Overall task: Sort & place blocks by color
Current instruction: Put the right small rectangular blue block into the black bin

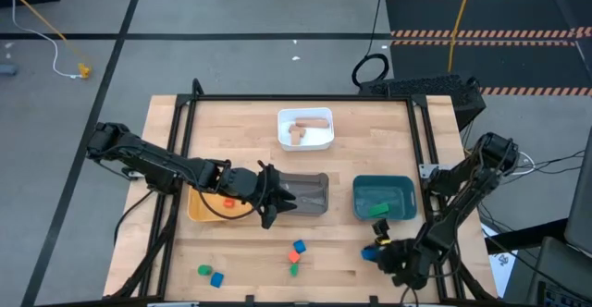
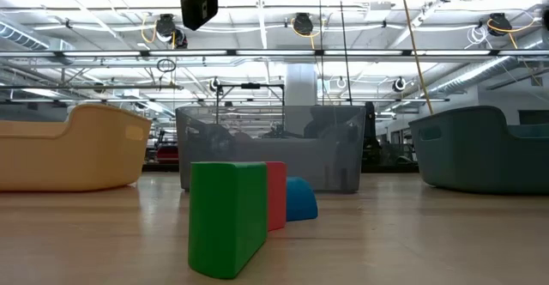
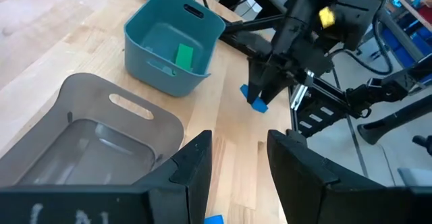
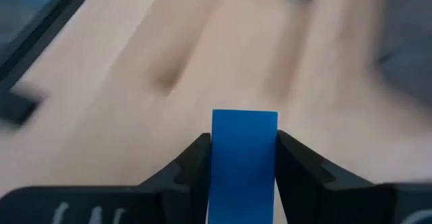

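Blocks are lying in several places on the wooden surface (image 1: 370,131). Right hand (image 4: 243,158) is sitting low near the right front corner, its two fingers clamped on a blue block (image 4: 244,156), which is standing upright between them just in front of the teal tray (image 1: 383,198). A green block (image 1: 379,209) is lying inside that tray. Left hand (image 3: 237,164) is hovering over the grey tray (image 1: 305,194) at the middle of the surface, its fingers standing a little apart and gripping nothing. A yellow tray (image 1: 205,207) is sitting to the left of the grey one, partly under the left arm, with something orange showing in it. A white tray (image 1: 305,128) at the far side is holding tan blocks (image 1: 303,128). Near the front centre, a blue, a red (image 1: 294,257) and a green piece are clustering close together; at the front left a green block (image 1: 203,271) and another blue block (image 1: 217,278) are lying side by side.
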